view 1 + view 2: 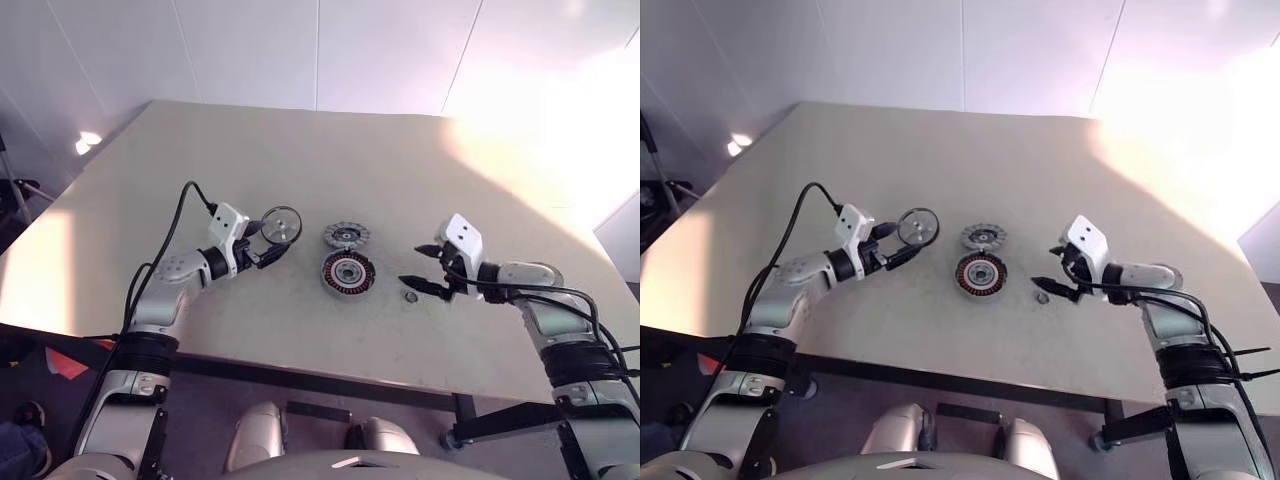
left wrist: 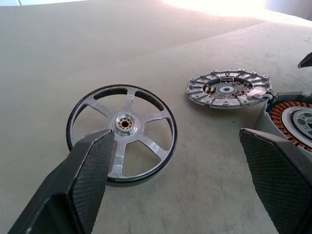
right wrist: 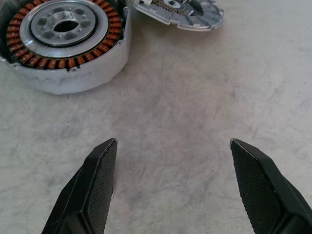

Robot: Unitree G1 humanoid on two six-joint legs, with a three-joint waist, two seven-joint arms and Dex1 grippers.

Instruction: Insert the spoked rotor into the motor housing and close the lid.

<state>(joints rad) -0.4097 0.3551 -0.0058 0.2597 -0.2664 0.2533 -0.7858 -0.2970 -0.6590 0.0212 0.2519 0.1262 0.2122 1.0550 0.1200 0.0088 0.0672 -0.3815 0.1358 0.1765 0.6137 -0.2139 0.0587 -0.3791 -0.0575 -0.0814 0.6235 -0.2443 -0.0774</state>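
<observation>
Rotor (image 2: 122,134) flat on table (image 1: 200,150), untouched; judged light, stiff, thin-rimmed, best pinched across rim or spoke. Left gripper (image 2: 180,165) spread wide, empty. Right gripper (image 3: 173,175) likewise.

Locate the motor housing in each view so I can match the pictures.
Left eye view: motor housing at table centre, just nearer than the lid.
Right eye view: same, centre.
Left wrist view: cut off at an edge.
Right wrist view: in a corner.
Shared landmark: the lid beside it.
</observation>
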